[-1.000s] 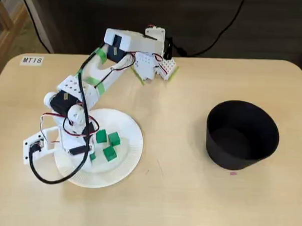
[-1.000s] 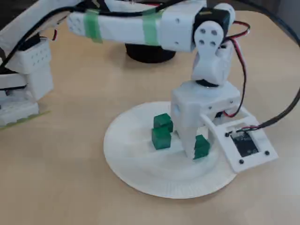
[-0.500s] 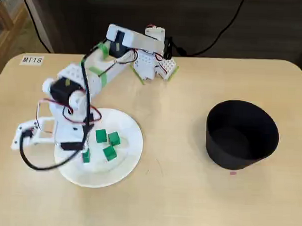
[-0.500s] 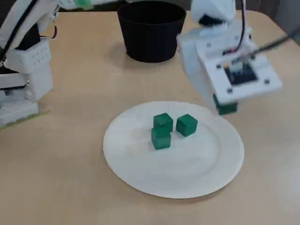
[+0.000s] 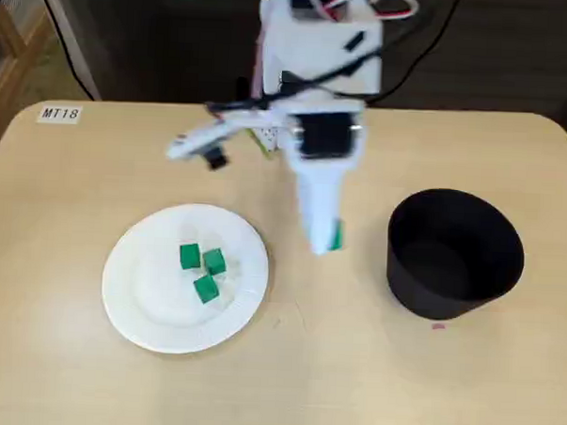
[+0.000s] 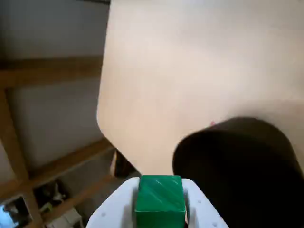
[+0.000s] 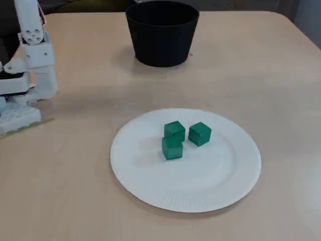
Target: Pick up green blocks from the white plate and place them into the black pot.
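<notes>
A: Carrying anything?
B: Yes. Gripping a green block in the jaws, clamped on it from both sides (clearest in the wrist view, with the green block at the bottom edge between white fingers).
A: Held where, against the pot?
B: Hanging off the white arm above bare tabletop, between plate and pot, nearer the pot. Not over its mouth yet: just left of its wall in the high fixed view. In the wrist view, close beside the pot at lower right.
A: Left on the plate?
B: Three blocks, bunched near the middle. In the low fixed view, the same three blocks on the plate: two touching, one behind the other, the third just to the right (touching or not, hard to tell).
A: And the pot itself?
B: Upright on the tabletop, well apart from the plate, too dark inside to make out. Far side of the low fixed view for the pot, left edge for the arm's base.
A: Anything else lying about?
B: A pink speck at the pot's foot, and a label reading "MT18" near the tabletop's far left corner in the high fixed view.
</notes>
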`<state>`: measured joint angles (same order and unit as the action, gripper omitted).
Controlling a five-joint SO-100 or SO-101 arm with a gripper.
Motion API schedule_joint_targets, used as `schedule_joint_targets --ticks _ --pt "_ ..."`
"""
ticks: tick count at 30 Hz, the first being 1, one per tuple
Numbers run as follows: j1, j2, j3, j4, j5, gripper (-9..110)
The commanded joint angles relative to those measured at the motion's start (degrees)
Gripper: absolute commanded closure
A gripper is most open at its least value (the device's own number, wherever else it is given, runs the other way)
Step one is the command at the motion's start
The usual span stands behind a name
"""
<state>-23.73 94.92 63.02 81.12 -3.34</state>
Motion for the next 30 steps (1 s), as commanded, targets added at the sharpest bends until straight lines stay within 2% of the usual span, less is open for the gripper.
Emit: schedule_joint_targets --ticks 1,8,14,18,22,25,26,28,29,30 --pt "-5.0 8.0 17.2 -7.4 2.0 104" --pt "-12.7 9.0 36.0 -24.1 5.3 104" --pt "-13.4 4.5 37.4 -28.8 4.1 103" --pt "-13.1 5.3 37.4 -28.6 3.7 73" --pt "-12.2 7.3 37.4 -28.4 3.4 67" --pt "-10.9 9.6 37.4 -28.3 3.1 73" --pt "-10.3 10.5 37.4 -28.2 2.9 78" --pt "-8.7 12.7 36.7 -26.9 2.1 99" --pt "-7.6 14.2 36.7 -26.0 1.7 104" --pt "-6.4 15.9 36.7 -24.7 1.0 104"
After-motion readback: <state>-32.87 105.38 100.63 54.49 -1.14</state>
